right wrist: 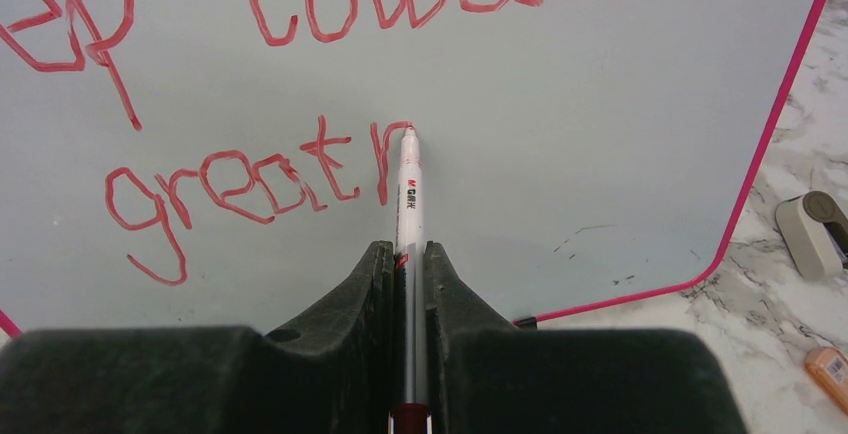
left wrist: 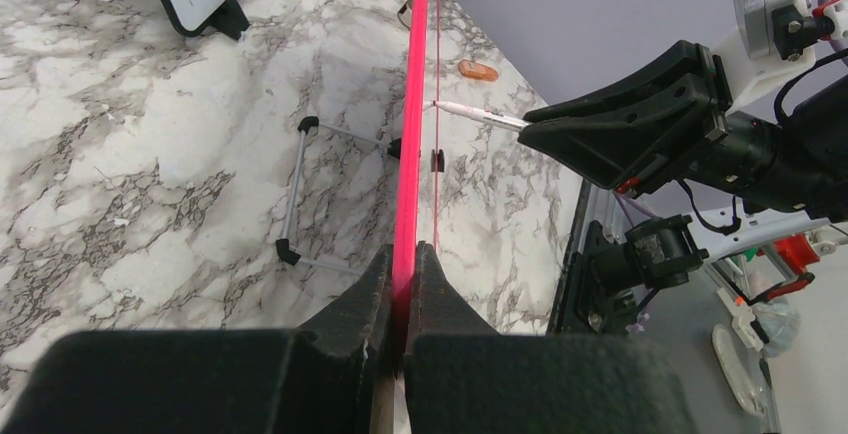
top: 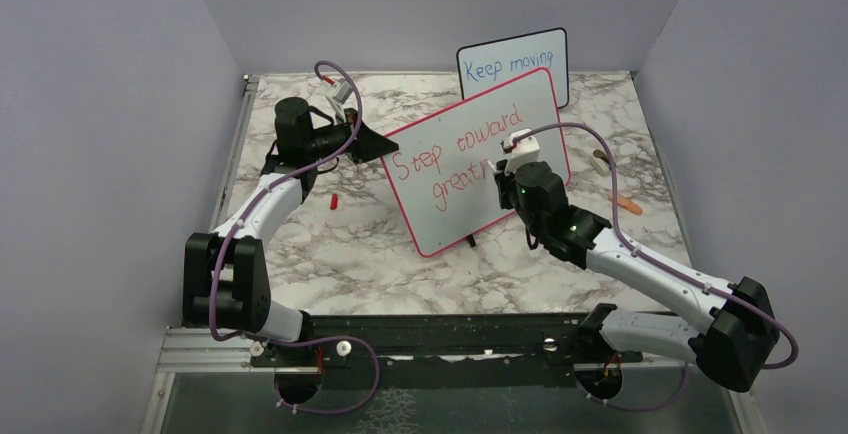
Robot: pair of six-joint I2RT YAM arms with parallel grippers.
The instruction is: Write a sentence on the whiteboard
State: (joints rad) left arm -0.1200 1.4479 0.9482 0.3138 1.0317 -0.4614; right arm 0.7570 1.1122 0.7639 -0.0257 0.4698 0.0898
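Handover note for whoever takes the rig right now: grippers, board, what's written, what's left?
left gripper: fingers shut on the whiteboard at its pink side edge.
right gripper: fingers shut on the marker, tip touching the board just after "great".
Done: the sentence reads "Step toward great" plus the first stroke of the next letter.
Left: finish that last word, probably "greatness", then lift the marker off.

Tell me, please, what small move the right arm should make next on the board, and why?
Probably draw the tip of the marker down the whiteboard to finish the letter after "great". The right gripper is shut on the marker, whose tip rests at the top of a half-formed arch, and the left gripper clamps the whiteboard by its pink edge.
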